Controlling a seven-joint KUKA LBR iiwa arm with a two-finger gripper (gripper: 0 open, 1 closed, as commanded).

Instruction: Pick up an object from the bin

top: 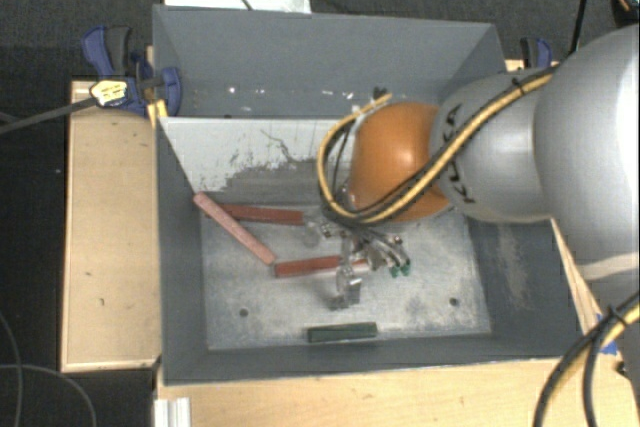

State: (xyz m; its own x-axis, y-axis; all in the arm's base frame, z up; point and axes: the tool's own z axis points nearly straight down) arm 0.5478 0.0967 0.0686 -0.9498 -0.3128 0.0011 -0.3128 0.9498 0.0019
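My gripper (350,281) is low in the middle of the bin, below the orange wrist cover. Its metal fingertips sit just right of a short reddish-brown stick (305,266) that lies flat on the floor. A longer pink stick (234,228) runs diagonally from the upper left toward that one. Another reddish-brown stick (262,213) lies behind them, near the back wall. A small green piece (400,268) shows at the gripper's right side.
A dark green flat bar (342,333) lies near the bin's front wall. The arm and its orange cover hang over the bin's right half, with yellow and black cables looped around the cover.
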